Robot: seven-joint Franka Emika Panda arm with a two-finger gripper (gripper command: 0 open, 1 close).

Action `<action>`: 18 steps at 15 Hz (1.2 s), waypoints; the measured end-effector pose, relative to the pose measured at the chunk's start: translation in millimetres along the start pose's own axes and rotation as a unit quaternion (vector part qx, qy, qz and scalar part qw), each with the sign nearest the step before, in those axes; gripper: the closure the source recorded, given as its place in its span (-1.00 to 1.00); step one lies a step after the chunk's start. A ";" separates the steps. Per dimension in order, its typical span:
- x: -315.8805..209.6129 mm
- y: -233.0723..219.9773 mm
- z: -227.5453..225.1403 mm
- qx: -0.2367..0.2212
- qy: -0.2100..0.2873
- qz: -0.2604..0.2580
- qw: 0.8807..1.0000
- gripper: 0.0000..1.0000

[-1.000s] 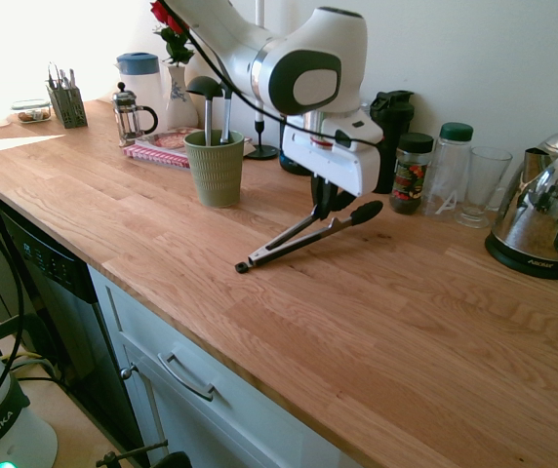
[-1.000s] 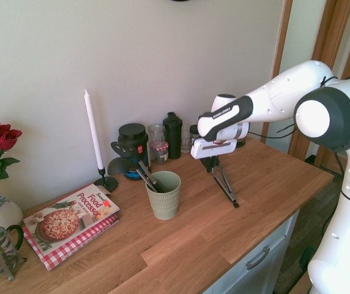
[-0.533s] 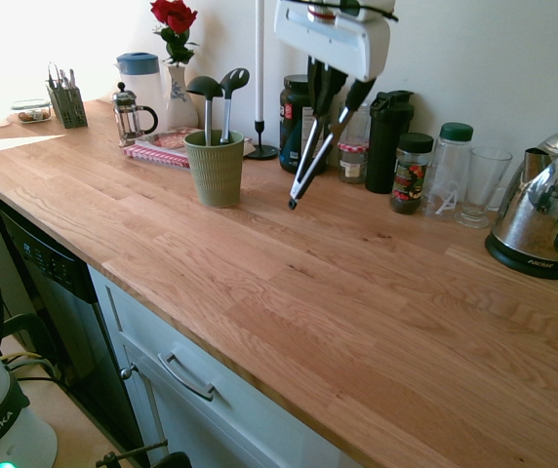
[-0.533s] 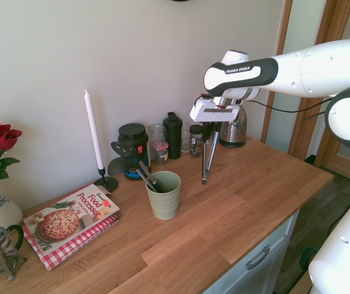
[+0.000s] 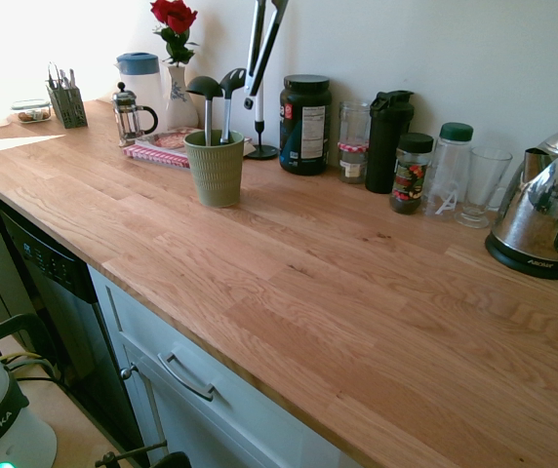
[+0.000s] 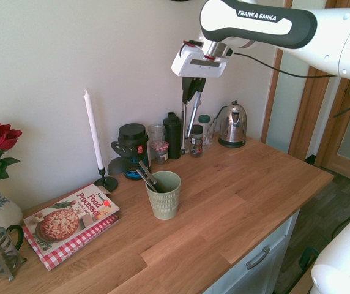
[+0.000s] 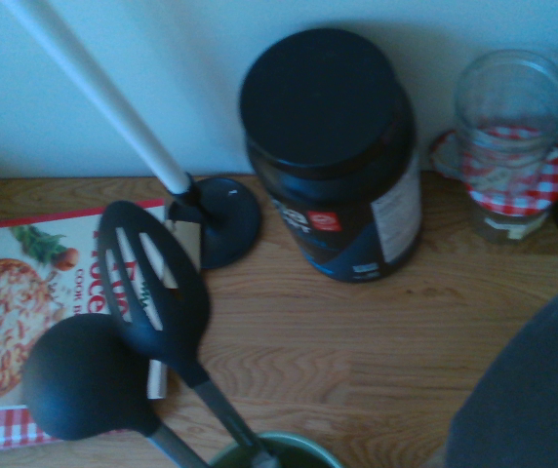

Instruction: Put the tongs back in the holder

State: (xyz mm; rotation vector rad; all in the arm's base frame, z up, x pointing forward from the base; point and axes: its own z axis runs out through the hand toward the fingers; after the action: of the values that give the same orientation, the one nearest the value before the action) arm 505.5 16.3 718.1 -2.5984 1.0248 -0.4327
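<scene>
Although the white gripper [image 6: 191,97] clasps the slim grey metal tongs [image 6: 194,114] higher than the ribbed olive-green cup [image 6: 165,203], inserting them there remains undone.

A pale, plain wall [image 6: 40,55] backs the wooden countertop [image 5: 338,292], with light blue cabinet fronts [image 5: 201,370] below. Beyond the counter's end are a wood-framed door [image 6: 346,128] and dark flooring [image 6: 309,190]; bright light washes the far corner.

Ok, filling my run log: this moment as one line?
gripper: shut on tongs | tongs: raised, outside holder
</scene>
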 end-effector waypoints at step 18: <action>-77.3 1.7 183.8 -0.062 0.004 -0.081 0.995 -1.00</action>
State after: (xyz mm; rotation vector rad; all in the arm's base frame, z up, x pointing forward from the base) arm 521.7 101.5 538.5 -2.8043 0.8719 -0.4311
